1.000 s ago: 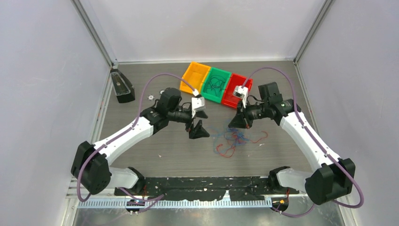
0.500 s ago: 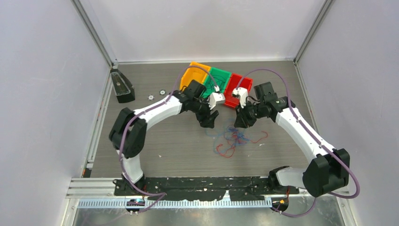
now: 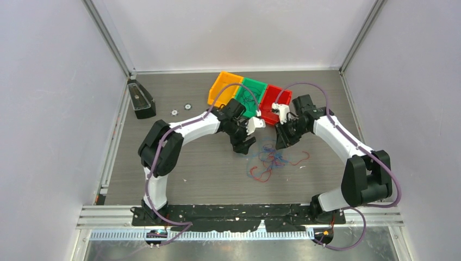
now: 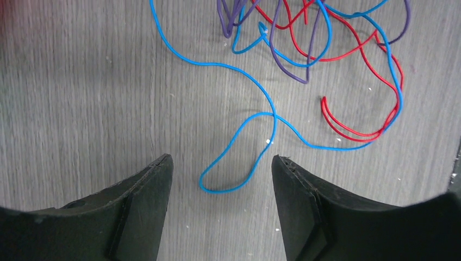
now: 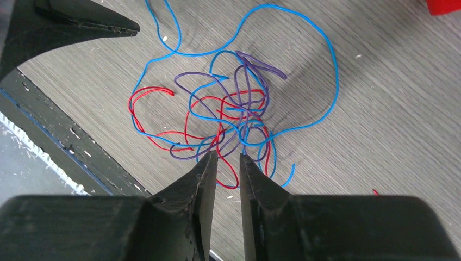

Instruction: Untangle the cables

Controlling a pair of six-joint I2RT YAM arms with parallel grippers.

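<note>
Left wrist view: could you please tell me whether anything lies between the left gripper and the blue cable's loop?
Nothing visible does. The left gripper is open, and the blue cable's loop lies on the bare table, framed between its fingers. The red cable and purple cable lie farther off.

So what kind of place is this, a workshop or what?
Probably a robotics lab test cell: a left arm and right arm bolted at a table edge, plain white walls on metal framing, and colored bins near tangled cables.
</note>
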